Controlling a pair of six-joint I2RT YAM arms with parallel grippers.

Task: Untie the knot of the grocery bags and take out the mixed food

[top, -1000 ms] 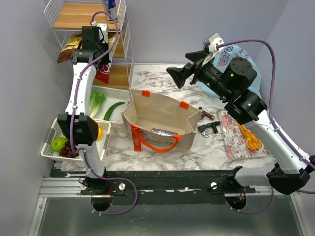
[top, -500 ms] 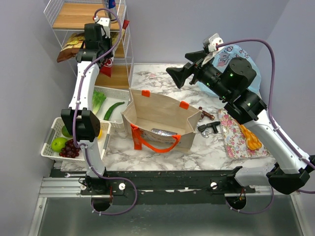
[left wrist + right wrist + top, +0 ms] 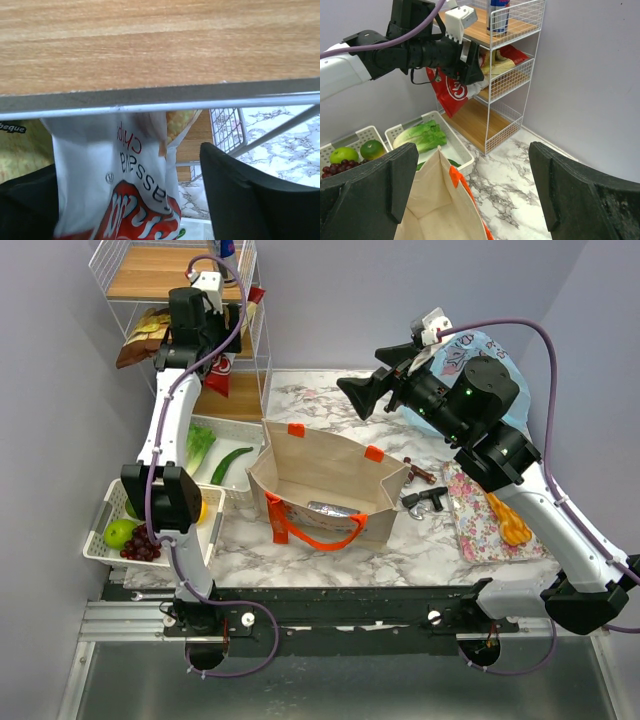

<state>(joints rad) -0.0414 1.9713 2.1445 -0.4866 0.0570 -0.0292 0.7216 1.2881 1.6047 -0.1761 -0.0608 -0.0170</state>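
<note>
Fingers [image 3: 250, 200] of our left gripper [image 3: 132, 200] have just spread, letting go the red snack packet [image 3: 100, 165] at the wire shelf [image 3: 150, 50]; we judge it delivered. Our right gripper [image 3: 472, 185] hangs wide open above the canvas tote [image 3: 330, 475].

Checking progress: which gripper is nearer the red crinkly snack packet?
Left. The left gripper straddles the packet at the white wire shelf; the right gripper hangs beyond the beige canvas tote, far off.

A robotics lab cell: metal mounting rail [image 3: 130, 618], marble-print table [image 3: 330, 400], bare lilac walls [image 3: 400, 300]
</note>
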